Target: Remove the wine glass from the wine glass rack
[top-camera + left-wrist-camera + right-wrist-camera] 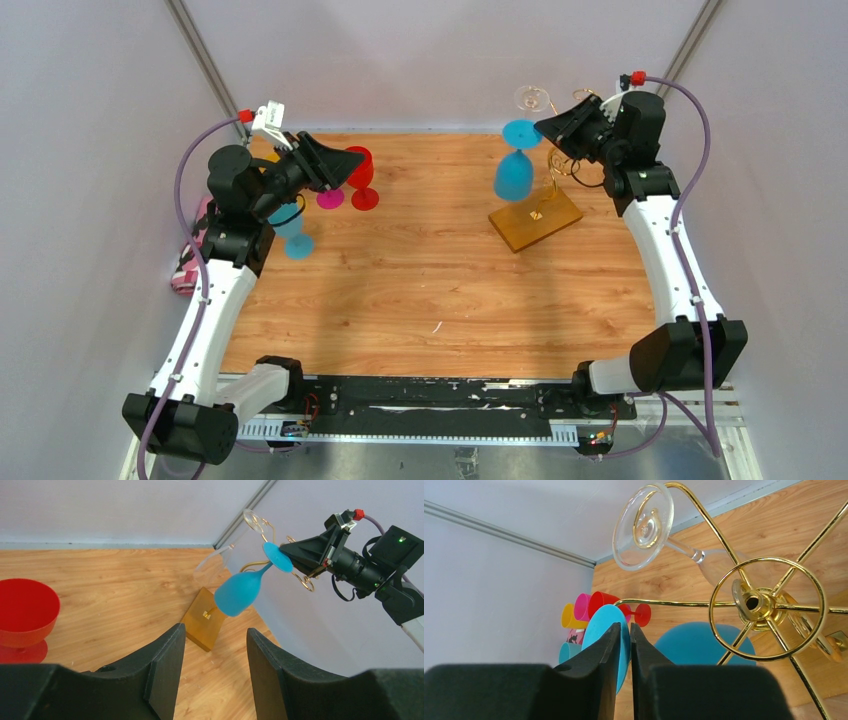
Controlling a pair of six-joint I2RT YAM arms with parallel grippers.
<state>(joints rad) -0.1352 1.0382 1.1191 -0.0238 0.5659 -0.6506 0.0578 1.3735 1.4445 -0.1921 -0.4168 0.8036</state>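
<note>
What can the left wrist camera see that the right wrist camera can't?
Only the left wrist camera shows the right tool from outside, pinching the blue wine glass by its foot, plus the open, empty left tool. Only the right wrist camera shows the yellow glass and pink glass by the wall, and the gold ring on top of the wine glass rack. Both show the blue wine glass, the clear glass and the rack.

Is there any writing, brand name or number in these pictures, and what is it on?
No text can be read.
The white block at the upper left of the overhead view may carry print, but it is too small to read.
The small gold mark on the base of the wine glass rack is too small to tell.
</note>
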